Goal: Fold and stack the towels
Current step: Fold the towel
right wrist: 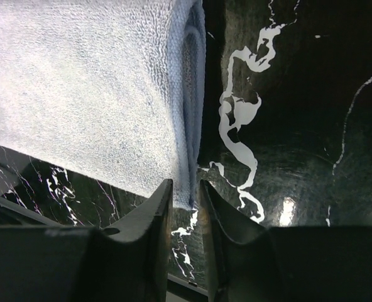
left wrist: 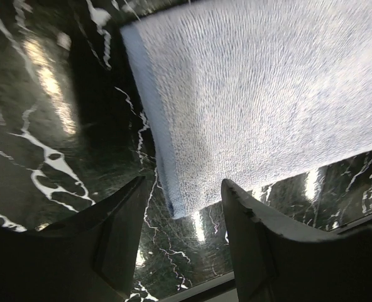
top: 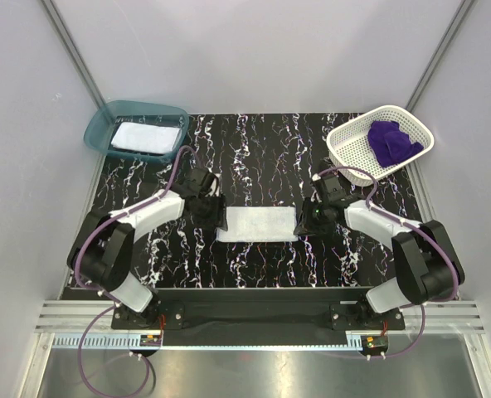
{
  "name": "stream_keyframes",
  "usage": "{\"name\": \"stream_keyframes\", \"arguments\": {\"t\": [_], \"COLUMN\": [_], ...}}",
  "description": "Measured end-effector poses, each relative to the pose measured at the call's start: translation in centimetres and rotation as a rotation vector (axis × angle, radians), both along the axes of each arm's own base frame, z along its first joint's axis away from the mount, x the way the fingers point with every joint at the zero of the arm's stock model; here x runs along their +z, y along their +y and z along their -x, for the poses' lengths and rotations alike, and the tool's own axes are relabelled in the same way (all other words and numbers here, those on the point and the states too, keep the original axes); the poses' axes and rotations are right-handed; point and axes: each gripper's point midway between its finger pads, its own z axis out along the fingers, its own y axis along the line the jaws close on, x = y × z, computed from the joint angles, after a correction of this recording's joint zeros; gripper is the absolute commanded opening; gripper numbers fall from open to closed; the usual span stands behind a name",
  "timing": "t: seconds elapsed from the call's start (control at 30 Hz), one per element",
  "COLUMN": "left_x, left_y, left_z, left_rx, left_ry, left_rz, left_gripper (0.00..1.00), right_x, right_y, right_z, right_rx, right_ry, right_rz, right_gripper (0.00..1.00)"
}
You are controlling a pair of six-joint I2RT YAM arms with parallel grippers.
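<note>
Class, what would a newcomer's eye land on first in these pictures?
The folded towel lies flat at centre, left gripper and right gripper at its ends. Far right, a purple towel sits crumpled in a white basket; far left, a white towel lies in a teal bin.

1. Table [top: 254, 265]: black top, white and purple marbled veining, glossy glare spots.
2. Walls [top: 254, 50]: plain pale grey at 9, 12 and 3 o'clock.
3. Aluminium rail [top: 63, 319]: along table edge, 6 o'clock.
</note>
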Motion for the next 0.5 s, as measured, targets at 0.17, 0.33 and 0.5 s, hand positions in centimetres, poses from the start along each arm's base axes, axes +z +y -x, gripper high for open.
{"name": "stream_keyframes", "arguments": {"t": [0.17,0.33,0.5], "left_x": [1.5,1.2,-0.6], "left_y": [1.0,0.8,-0.1], "left_z": [-2.1,-3.1,-3.0], "left_rx": [0.081,0.119,0.124], "left_ry": [-0.045,-0.051,-0.008], "left_rz": [0.059,0.107,0.137], "left_gripper": [0.58,0.57,0.54], "right_x": [2.2,5.2,6.0], "right_y": [-0.2,0.2,0.2], "right_z": [-0.1,-1.0,-1.2], "right_rx": [-0.006,0.000,0.012], "right_ry": [-0.052,-0.139,-0.170], "right_rz": [-0.006,-0.040,-0.046], "right_gripper": [0.47,0.66,0.86]}}
